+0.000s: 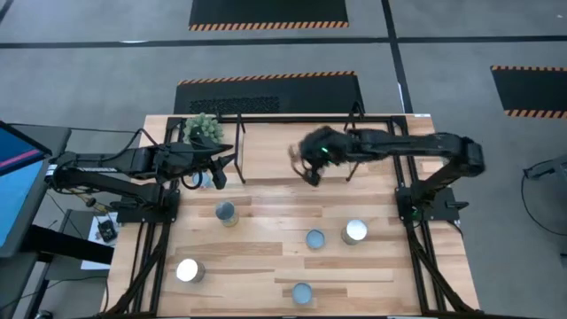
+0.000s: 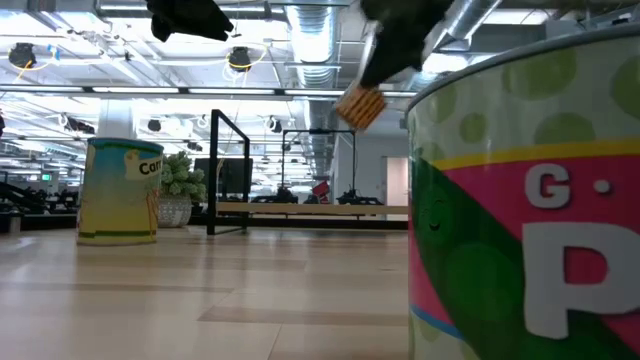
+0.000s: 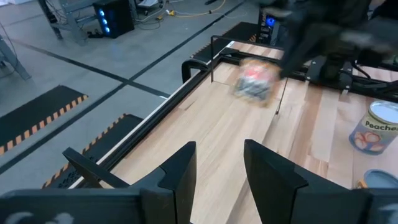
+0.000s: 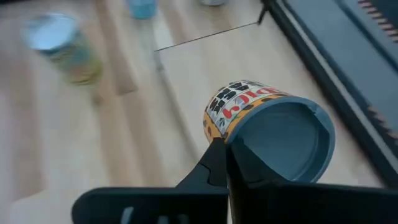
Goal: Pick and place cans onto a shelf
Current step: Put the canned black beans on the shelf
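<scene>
Above the shelf's wood board [image 1: 275, 155], the right gripper [image 4: 227, 165] pinches a can [image 4: 264, 121] tipped sideways, while the left gripper [image 3: 217, 171], spread, waits farther off.

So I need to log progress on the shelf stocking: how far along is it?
Early on. Done: no can can be seen standing on the shelf. In hand: the right hand holds one can tipped on its side above the shelf board. The left hand is open and empty by the plant. Left: six cans standing on the table.
</scene>
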